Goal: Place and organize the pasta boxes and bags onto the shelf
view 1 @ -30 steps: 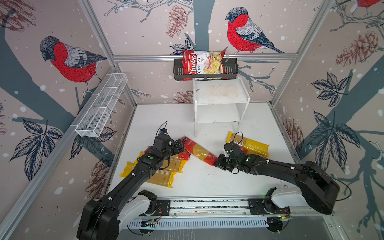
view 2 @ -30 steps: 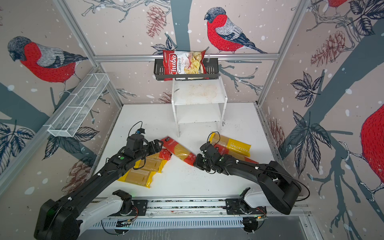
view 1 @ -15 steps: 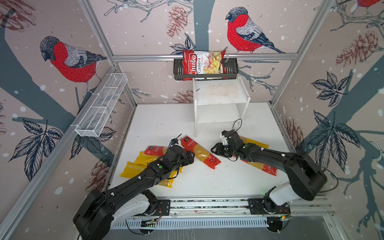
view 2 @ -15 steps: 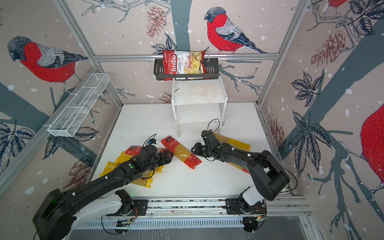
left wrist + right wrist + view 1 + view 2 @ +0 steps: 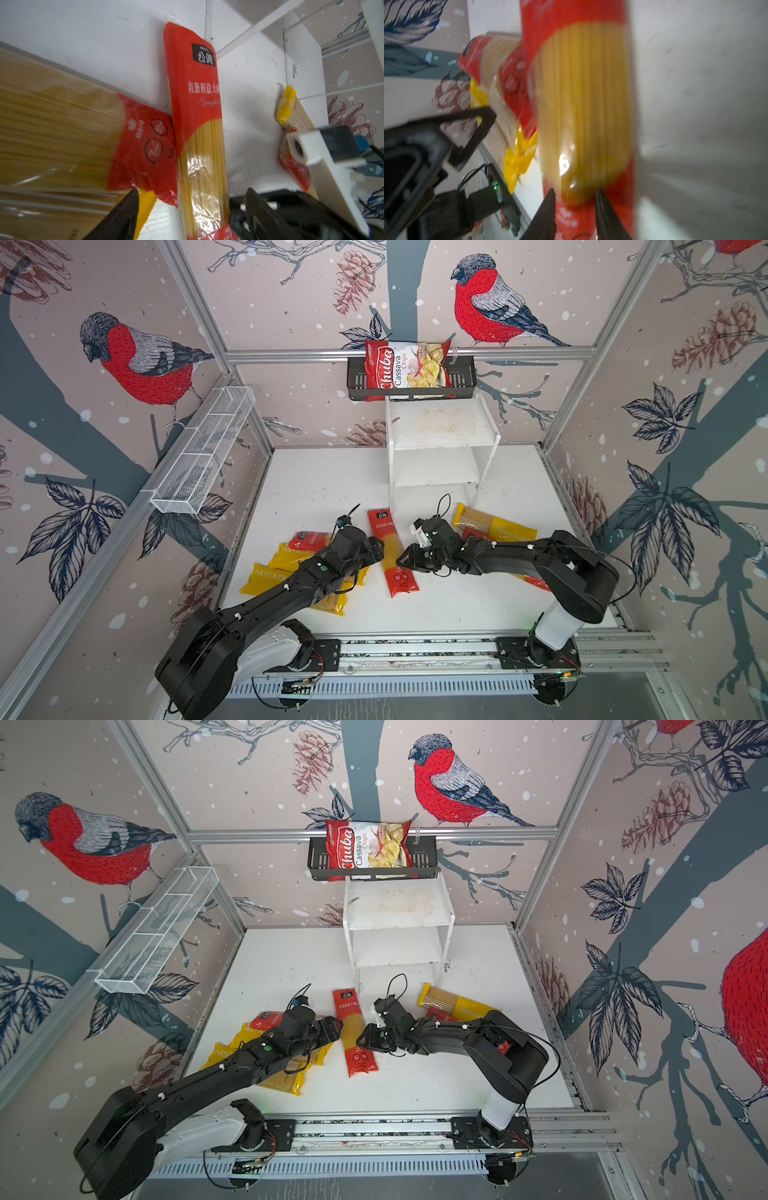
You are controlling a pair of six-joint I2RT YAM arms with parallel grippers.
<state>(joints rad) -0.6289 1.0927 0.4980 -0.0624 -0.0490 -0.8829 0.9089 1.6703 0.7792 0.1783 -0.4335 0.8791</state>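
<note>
Six spaghetti packs lie on the bench (image 5: pixel 332 481), none yet on the shelf (image 5: pixel 442 446), whose two boards stand bare at the back. At the left, a heap (image 5: pixel 286 560) of two yellow packs and one red-ended one sprawls under the left arm, overlapping, so none there offers a clean edge. The left claw (image 5: pixel 379 549) reaches past them to the lone red pack (image 5: pixel 392 531), which lies flat mid-bench, pointing roughly at the shelf. In the left wrist view its jaws stand wide, one either side of the pack and apparently clear of it. The right claw (image 5: pixel 404 562) meets the same pack from the opposite long edge, its jaws parted only narrowly with nothing visibly pinched. I judge the two are squaring or bracing the pack so one can lift it, since a thin flat pack gives little to grab. Further right, a yellow pack (image 5: pixel 494 529) lies across a second red pack (image 5: pixel 536 584) beneath the right arm.
</note>
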